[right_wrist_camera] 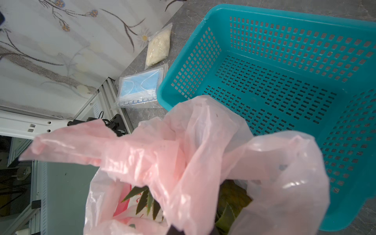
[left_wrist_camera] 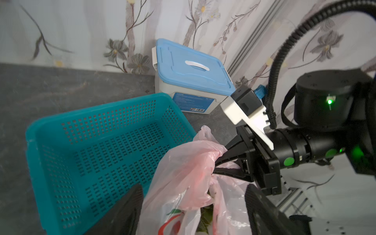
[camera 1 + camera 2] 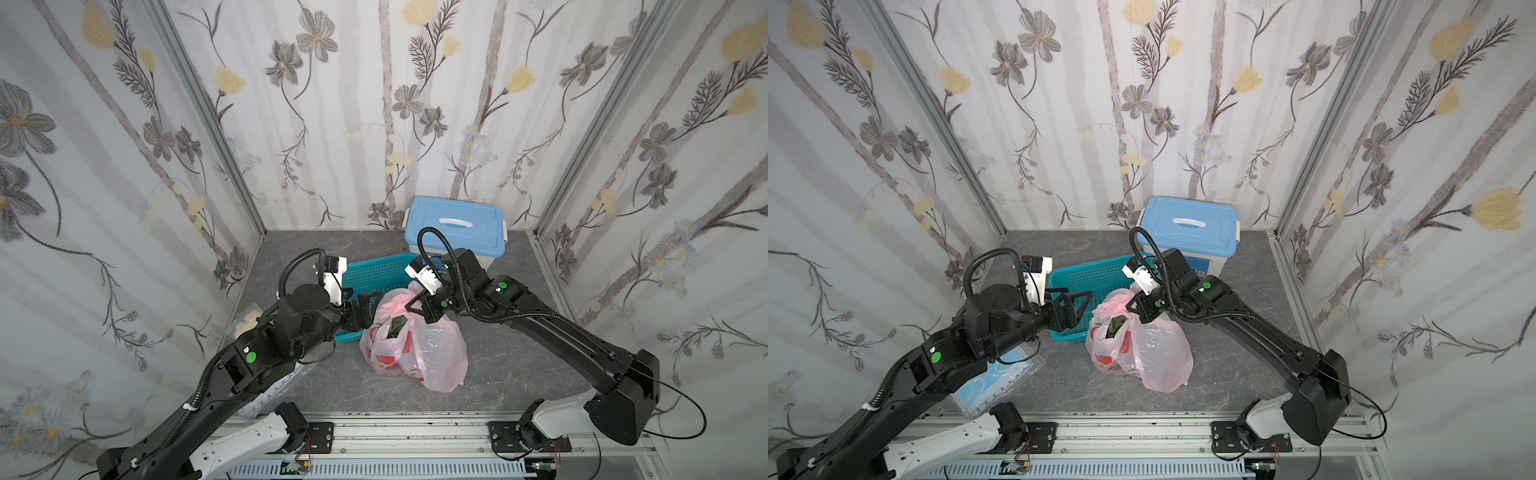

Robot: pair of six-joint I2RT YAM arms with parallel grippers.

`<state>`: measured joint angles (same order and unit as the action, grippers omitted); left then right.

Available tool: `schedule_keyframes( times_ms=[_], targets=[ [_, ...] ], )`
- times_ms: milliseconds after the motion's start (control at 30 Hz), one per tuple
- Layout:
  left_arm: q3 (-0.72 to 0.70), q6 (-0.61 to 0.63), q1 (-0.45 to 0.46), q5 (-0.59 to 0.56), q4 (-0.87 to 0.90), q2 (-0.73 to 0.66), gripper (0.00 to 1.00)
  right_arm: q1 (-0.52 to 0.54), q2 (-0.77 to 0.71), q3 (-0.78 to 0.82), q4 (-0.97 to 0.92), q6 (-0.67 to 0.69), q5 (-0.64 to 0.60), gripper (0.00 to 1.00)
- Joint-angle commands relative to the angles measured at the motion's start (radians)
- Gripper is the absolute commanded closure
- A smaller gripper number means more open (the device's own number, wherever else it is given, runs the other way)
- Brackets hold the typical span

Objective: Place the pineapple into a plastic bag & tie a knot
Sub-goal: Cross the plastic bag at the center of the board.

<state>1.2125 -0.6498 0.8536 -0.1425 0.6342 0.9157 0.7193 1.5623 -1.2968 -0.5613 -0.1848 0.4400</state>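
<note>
The plastic bag [image 3: 436, 357] is seen as translucent pink, printed in red; green leaves [image 1: 143, 198], possibly the pineapple's, are glimpsed. The basket [image 3: 376, 272] is teal, perforated; the box lid [image 3: 478, 237] blue.

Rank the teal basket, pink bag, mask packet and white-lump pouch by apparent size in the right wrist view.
1. teal basket and plastic bag: alike, and the bag lies nearest the camera, so unranked.
2. mask packet
3. pouch of white lumps

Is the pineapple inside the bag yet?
Inside: the pineapple shows green leaves within the pink bag.
</note>
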Motion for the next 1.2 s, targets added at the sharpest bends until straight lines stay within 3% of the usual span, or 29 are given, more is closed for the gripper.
schedule_keyframes(
  times_ms=[0, 100, 600, 833, 1000, 1167],
  targets=[
    [0.064, -0.527, -0.001, 0.068, 0.166, 0.076, 0.23, 0.004, -0.018, 0.010, 0.073, 0.010, -0.061, 1.00],
    [0.053, -0.719, -0.001, 0.120, 0.106, 0.115, 0.23, 0.008, -0.031, 0.023, 0.085, 0.008, -0.071, 1.00],
    [0.143, -1.041, -0.036, 0.300, 0.117, 0.268, 0.22, 0.049, -0.024, 0.022, 0.113, -0.034, -0.120, 1.00],
    [0.196, -1.060, -0.038, 0.291, 0.130, 0.308, 0.22, 0.085, -0.022, 0.022, 0.099, -0.038, -0.170, 1.00],
    [0.223, -1.068, -0.070, 0.232, 0.288, 0.243, 0.20, 0.086, -0.016, 0.025, 0.078, -0.055, -0.241, 1.00],
    [0.232, -1.091, -0.074, 0.264, 0.287, 0.228, 0.19, 0.085, 0.002, 0.014, 0.069, -0.080, -0.268, 1.00]
  ],
)
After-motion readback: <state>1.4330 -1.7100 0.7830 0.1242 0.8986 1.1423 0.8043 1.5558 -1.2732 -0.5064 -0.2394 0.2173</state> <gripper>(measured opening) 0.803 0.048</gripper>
